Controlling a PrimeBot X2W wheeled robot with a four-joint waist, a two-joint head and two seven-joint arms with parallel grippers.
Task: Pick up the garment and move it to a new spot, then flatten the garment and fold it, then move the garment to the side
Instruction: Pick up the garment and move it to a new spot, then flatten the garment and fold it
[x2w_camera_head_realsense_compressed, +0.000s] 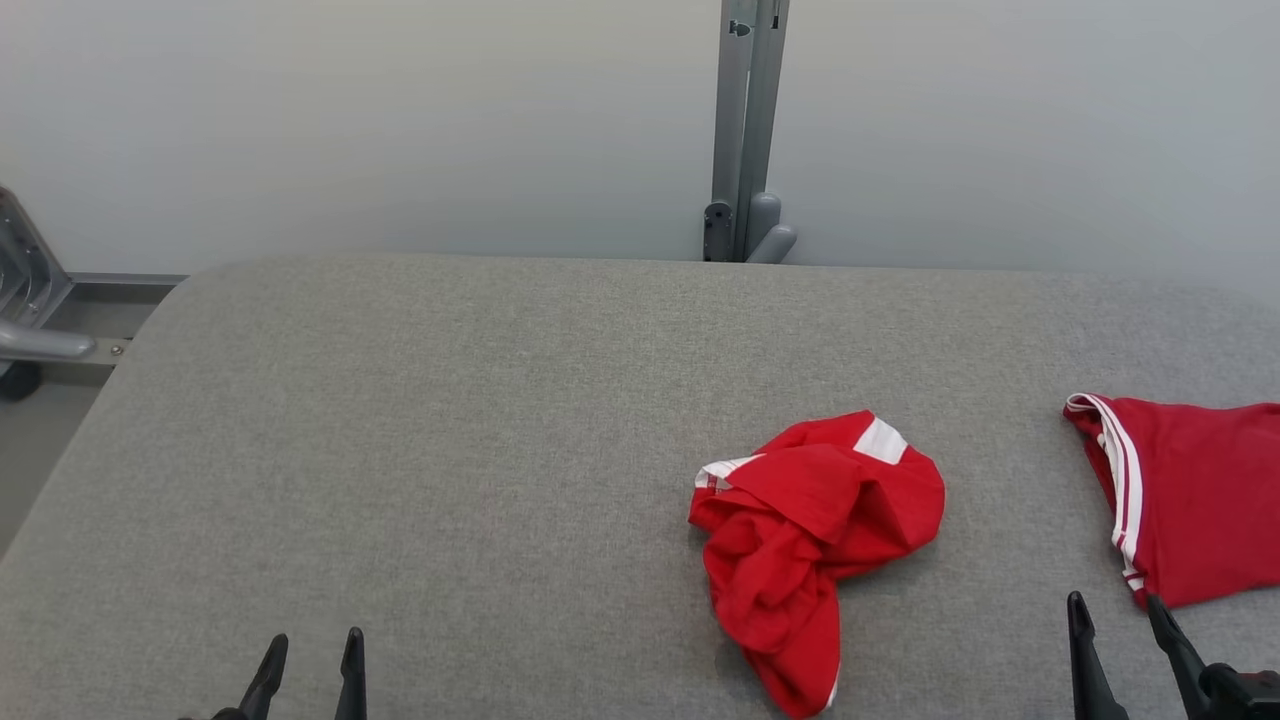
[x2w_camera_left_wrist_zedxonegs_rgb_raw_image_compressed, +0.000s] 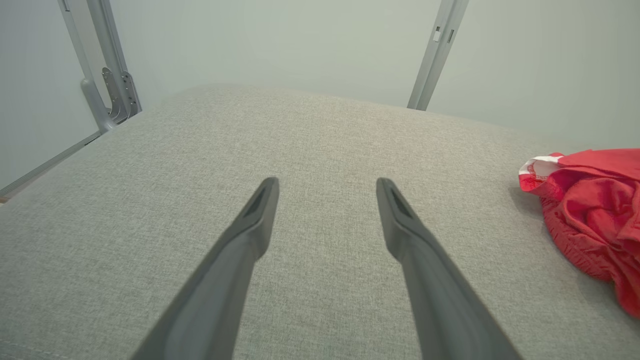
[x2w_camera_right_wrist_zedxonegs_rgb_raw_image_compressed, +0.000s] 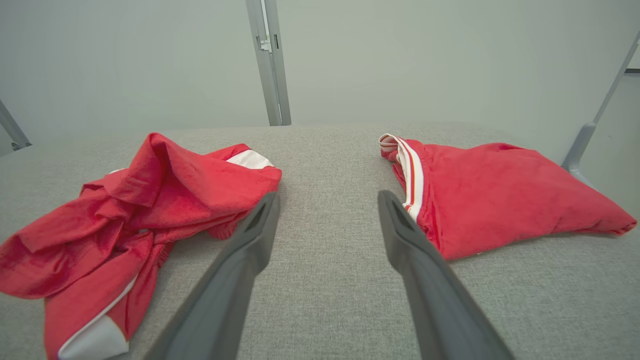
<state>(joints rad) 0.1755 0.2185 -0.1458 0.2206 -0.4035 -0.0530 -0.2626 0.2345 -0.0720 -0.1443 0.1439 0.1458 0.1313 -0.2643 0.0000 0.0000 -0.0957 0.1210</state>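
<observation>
**Both pairs of fingers are open, and the red garment lies in a heap**

Closest to the robot, the left fingers (x2w_camera_head_realsense_compressed: 350, 665) and the right fingers (x2w_camera_head_realsense_compressed: 1080, 640) sit low at the near edge of the grey worktop (x2w_camera_head_realsense_compressed: 450, 420). Both pairs are spread wide and hold nothing. They look ready to grab, so I think the pick-up has not begun.

A little further in lies the crumpled garment (x2w_camera_head_realsense_compressed: 815, 540). It is red with white bits, all bunched up. It sits between the two pairs of fingers, closer to the right pair and well apart from the left pair. In the right wrist view it lies to the left of the right fingers, near them but not between them. Nothing touches it.

Off to the right lies a second red garment (x2w_camera_head_realsense_compressed: 1190, 490) with white stripes. It lies flat and neat, just past the right fingers. I think it was put there out of the way.

The left half of the worktop is bare, which looks like a good spot to spread the heap out.

At the far end, a grey post (x2w_camera_head_realsense_compressed: 745, 130) stands against the pale wall.
</observation>
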